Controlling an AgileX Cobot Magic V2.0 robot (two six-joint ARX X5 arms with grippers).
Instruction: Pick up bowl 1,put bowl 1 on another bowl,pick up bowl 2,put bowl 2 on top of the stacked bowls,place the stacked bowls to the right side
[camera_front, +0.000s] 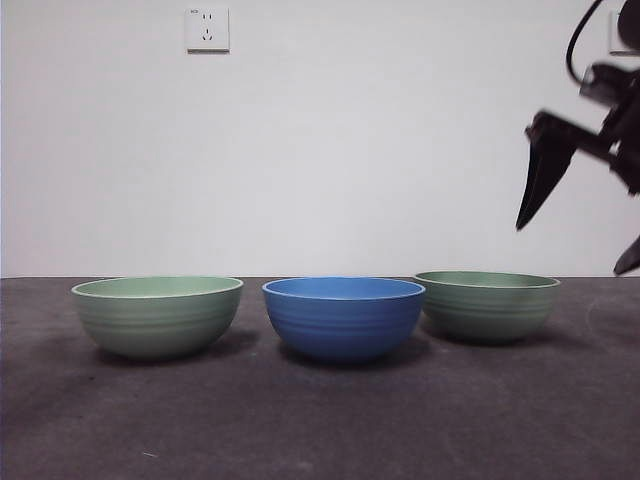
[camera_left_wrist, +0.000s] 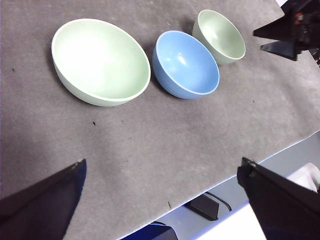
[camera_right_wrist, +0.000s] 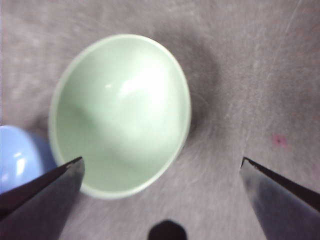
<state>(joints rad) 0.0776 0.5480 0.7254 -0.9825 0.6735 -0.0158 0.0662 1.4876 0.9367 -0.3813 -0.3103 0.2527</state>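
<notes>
On the dark grey counter (camera_front: 320, 420) a ribbed blue bowl (camera_front: 343, 317) stands between two pale green bowls (camera_front: 157, 315) (camera_front: 487, 304), the right gripper (camera_right_wrist: 162, 172) hovering above one, fingers released.

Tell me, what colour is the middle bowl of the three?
The middle bowl is medium blue with faint horizontal ribs outside, clearest in the front view.

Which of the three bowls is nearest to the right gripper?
The green bowl beside the blue bowl, under the open right gripper; the other green bowl stands farthest.
</notes>
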